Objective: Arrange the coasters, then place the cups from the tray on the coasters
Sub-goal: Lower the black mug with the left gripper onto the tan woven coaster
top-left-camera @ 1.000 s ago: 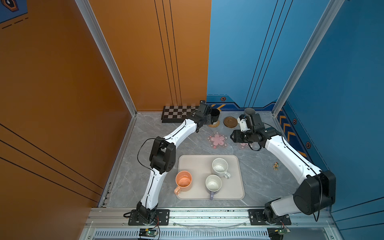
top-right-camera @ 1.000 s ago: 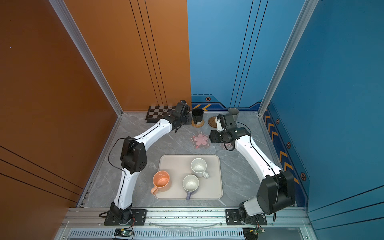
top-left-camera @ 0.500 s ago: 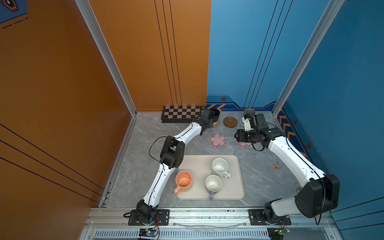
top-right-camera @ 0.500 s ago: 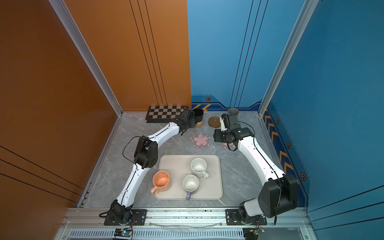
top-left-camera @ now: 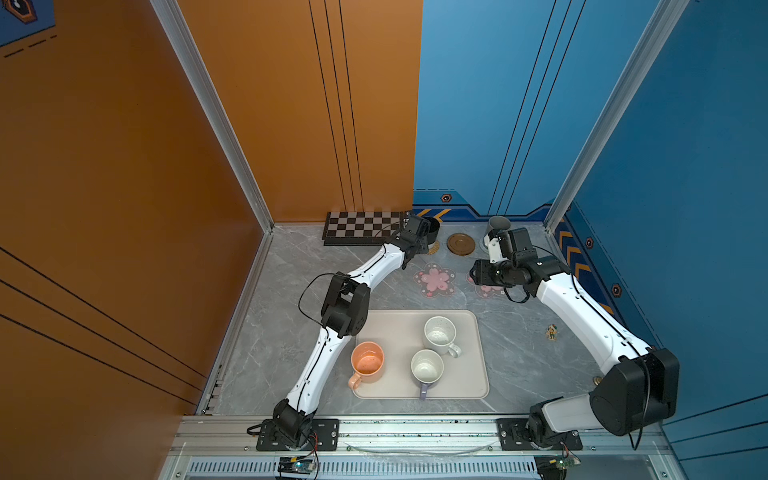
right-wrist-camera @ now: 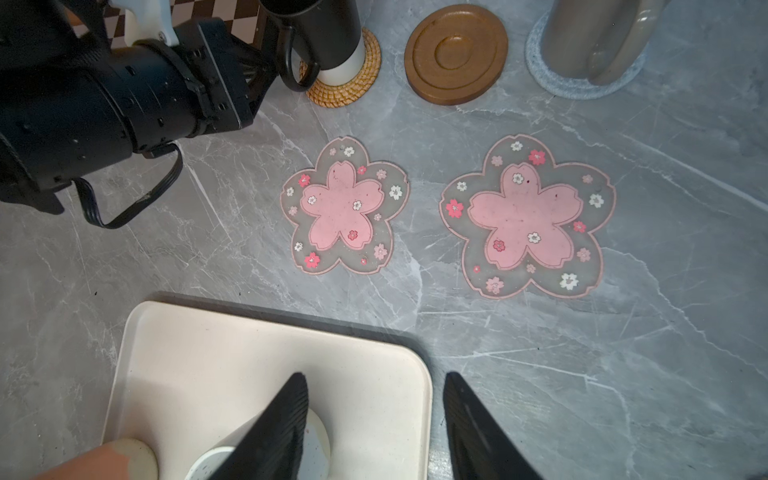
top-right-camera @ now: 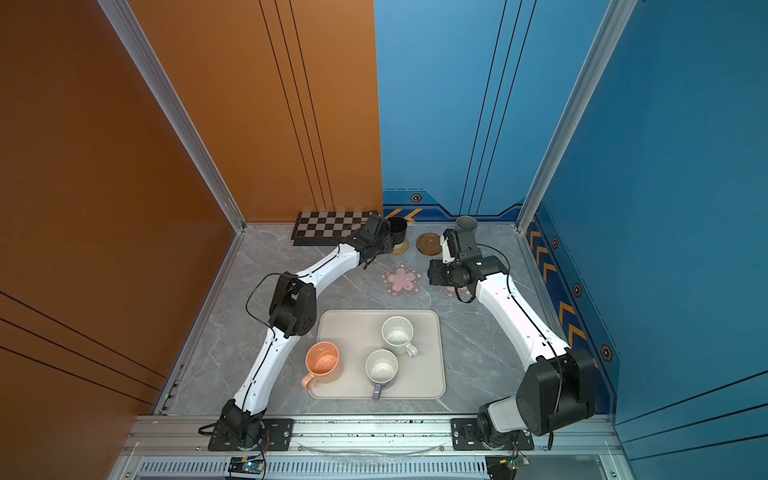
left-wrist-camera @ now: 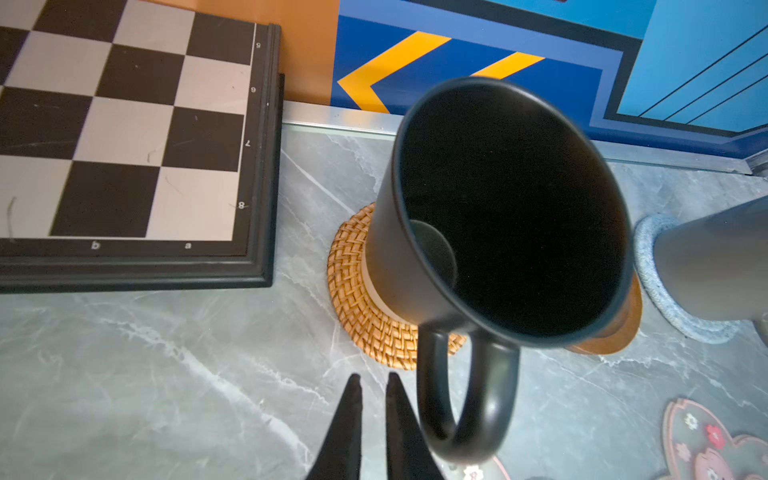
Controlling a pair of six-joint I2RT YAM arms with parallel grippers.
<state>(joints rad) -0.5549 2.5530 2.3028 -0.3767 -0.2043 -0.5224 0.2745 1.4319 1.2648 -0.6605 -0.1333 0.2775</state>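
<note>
Left elbow (top-left-camera: 345, 307) brought nearer the cream-beige rounded tray (top-left-camera: 395, 328); beyond it, black handled mug (left-wrist-camera: 390, 249) seated on round tan rattan coaster (left-wrist-camera: 357, 291) could be toppled if its handle (left-wrist-camera: 457, 415) is clipped by the empty left gripper (left-wrist-camera: 371, 376), jaws nearly pressed together alongside; right gripper (right-wrist-camera: 376, 375) held spread, empty, near tray's far edge.

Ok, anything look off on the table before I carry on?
Nothing spilled or tipped. The orange mug stands right at the left edge of the tray, its handle sticking out past the rim. A small trinket lies loose on the table right of the tray, too small to identify.
</note>
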